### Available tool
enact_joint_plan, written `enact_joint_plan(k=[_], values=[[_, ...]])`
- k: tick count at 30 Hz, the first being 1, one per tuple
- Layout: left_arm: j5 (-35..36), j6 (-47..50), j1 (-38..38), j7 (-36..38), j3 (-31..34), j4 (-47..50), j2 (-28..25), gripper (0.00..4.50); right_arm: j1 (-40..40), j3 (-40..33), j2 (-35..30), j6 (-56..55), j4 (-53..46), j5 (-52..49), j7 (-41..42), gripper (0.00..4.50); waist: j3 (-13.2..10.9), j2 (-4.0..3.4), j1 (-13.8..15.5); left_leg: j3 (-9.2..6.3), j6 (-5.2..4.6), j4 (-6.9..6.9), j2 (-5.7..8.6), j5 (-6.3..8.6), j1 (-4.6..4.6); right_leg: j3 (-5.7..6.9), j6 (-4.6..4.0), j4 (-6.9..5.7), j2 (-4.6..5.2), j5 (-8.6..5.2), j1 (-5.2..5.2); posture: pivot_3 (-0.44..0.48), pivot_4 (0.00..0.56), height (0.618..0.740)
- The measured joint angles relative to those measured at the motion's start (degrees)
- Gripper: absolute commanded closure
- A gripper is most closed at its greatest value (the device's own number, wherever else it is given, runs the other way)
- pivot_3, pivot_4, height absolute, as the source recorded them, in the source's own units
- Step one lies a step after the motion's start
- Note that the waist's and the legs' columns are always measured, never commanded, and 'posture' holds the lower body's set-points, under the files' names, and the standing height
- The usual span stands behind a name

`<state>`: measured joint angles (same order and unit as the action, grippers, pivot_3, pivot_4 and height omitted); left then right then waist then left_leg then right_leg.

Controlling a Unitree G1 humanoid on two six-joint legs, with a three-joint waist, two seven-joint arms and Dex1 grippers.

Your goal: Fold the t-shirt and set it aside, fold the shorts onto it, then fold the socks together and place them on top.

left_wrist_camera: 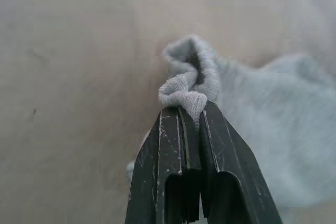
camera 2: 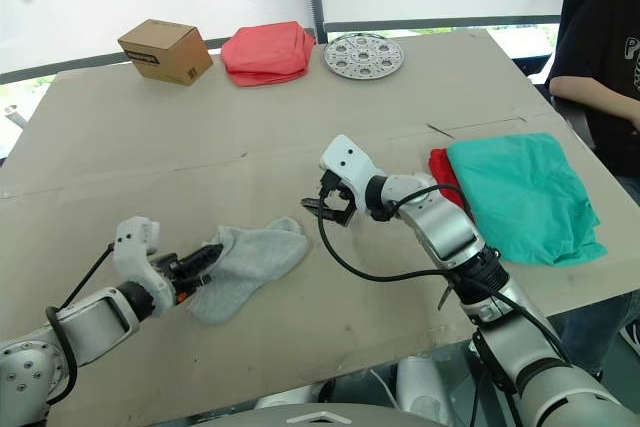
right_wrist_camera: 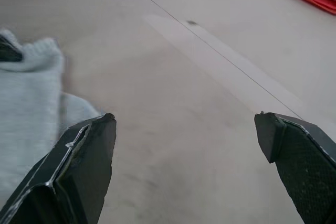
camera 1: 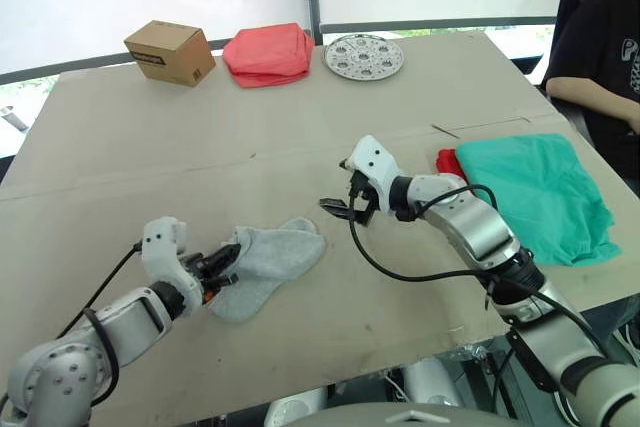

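Left tool at lower left of the head view, clenched on a bunched edge of the socks; knit pinched between the two black fingers, seen close in the left wrist view. Socks spread flat on the counter at lower centre, one lying over the other, far end reaching toward the middle.

Right tool at centre of the frame, released, fingers spread wide with nothing between them, hanging just above the bare counter, near the socks' far end but apart from it. In the right wrist view, grey knit at the left edge, a red cloth corner at upper right.

Shorts folded at the right edge of the frame, lying on top of the t-shirt, of which a red strip peeks out along their left side.

Along the far edge: cardboard box at upper left, salmon-pink folded cloth just beside it, round perforated plate next. Seated person in black at upper right.
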<state>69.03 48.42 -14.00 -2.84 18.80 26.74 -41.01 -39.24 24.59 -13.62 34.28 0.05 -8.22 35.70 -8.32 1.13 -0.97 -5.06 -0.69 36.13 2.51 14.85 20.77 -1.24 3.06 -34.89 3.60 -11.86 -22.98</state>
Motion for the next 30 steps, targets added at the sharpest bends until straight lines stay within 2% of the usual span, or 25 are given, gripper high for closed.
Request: enact_joint_plan(k=[4, 8, 9, 13, 15, 18, 21, 23, 26, 28, 30], values=[[-12.38, -4.57, 4.29, 5.83, -6.24, -1.47, 0.23, 4.49, -0.10, 1.94, 2.73, -0.89, 1.34, 2.48, -0.35, 0.00, -0.05, -0.08, 0.19, -0.01, 0.01, -0.03, 0.02, -0.01, 0.02, 0.02, -0.01, 0.00, 0.00, 0.00, 0.00, 0.000, 0.150, 0.740], [-19.47, -8.06, 11.38, 12.23, -9.77, -7.22, 0.51, 4.49, -0.13, 2.20, 3.24, -1.15, 1.83, 4.02, -1.08, 0.00, -0.09, -0.10, 0.45, -0.14, 0.02, 0.09, 0.06, -0.02, 0.11, 0.13, 0.00, -0.03, 0.02, 0.01, -0.01, 0.000, 0.150, 0.740], [-23.99, -10.55, 17.25, 17.01, -12.68, -12.52, -0.29, 4.49, 0.01, 1.53, 3.09, -1.14, 1.84, 4.27, -1.14, 0.00, -0.09, -0.10, 0.62, -0.05, 0.02, 0.14, 0.14, -0.03, 0.16, 0.23, 0.00, -0.03, 0.02, 0.01, 0.03, 0.000, 0.150, 0.740], [-32.11, -16.12, 28.82, 27.14, -17.68, -23.14, -1.76, 4.49, 0.62, 0.94, 2.35, -1.14, 0.74, 4.49, -1.07, 0.00, -0.01, 0.05, 0.18, -0.10, 0.06, 0.13, 0.12, -0.07, 0.17, 0.22, 0.17, -0.05, 0.01, 0.11, 0.00, 0.000, 0.150, 0.740], [-37.51, -20.32, 38.54, 34.55, -20.95, -33.04, -0.76, 4.49, 1.35, -0.47, 1.70, -0.72, -0.25, 4.56, -1.16, 0.00, 0.03, 0.13, 0.12, -0.10, 0.07, 0.09, 0.12, -0.07, 0.24, 0.25, 0.23, -0.03, 0.00, 0.15, -0.03, 0.000, 0.150, 0.740], [-39.07, -21.47, 44.95, 40.38, -21.70, -38.99, 0.58, 4.49, 2.02, -1.73, 1.54, -0.23, -1.87, 4.19, -1.28, 0.00, 0.05, 0.16, -0.15, -0.22, 0.08, 0.08, 0.07, -0.07, 0.31, 0.20, 0.24, -0.09, 0.00, 0.15, -0.15, 0.000, 0.150, 0.740], [-36.98, -18.68, 47.11, 46.19, -20.32, -38.97, 0.28, 4.49, 3.18, -4.87, 2.45, 2.00, -5.23, 1.99, -1.72, 0.00, 0.07, 0.18, -1.07, -0.24, 0.09, 0.04, 0.05, -0.07, 0.45, 0.16, 0.25, -0.06, 0.02, 0.15, -0.29, 0.000, 0.150, 0.740], [-32.23, -12.07, 45.11, 49.44, -17.35, -33.95, -1.76, 4.49, 5.45, -8.50, 3.30, 5.76, -10.25, -2.32, -1.27, 0.00, 0.09, 0.21, -1.74, -0.26, 0.08, 0.03, -0.10, -0.06, 0.72, -0.02, 0.27, -0.09, 0.01, 0.16, -0.63, 0.000, 0.150, 0.740], [-26.82, -4.38, 42.50, 49.18, -13.49, -28.47, -3.21, 4.49, 7.46, -10.84, 3.07, 8.97, -13.95, -6.09, -0.42, 0.00, 0.08, 0.19, -1.80, -0.34, 0.06, 0.10, -0.14, -0.05, 0.88, 0.03, 0.27, -0.11, 0.02, 0.16, -0.73, 0.000, 0.150, 0.740], [-13.38, 8.58, 42.07, 40.64, -5.14, -23.97, -2.21, 4.49, 9.84, -12.40, 1.47, 11.54, -18.09, -9.83, 1.12, 0.00, 0.07, 0.19, -1.34, -0.62, -0.17, 0.22, -0.14, 0.08, 0.95, 0.26, 0.28, -0.14, 0.06, 0.17, -0.70, 0.000, 0.150, 0.740], [-2.02, 16.16, 42.83, 31.32, 1.83, -21.61, -0.98, 4.49, 10.79, -12.75, 0.36, 13.03, -20.28, -12.04, 1.96, 0.00, 0.06, 0.18, -1.07, -0.80, -0.18, 0.26, -0.07, 0.09, 0.92, 0.39, 0.34, -0.17, 0.08, 0.20, -0.65, 0.000, 0.150, 0.740]])
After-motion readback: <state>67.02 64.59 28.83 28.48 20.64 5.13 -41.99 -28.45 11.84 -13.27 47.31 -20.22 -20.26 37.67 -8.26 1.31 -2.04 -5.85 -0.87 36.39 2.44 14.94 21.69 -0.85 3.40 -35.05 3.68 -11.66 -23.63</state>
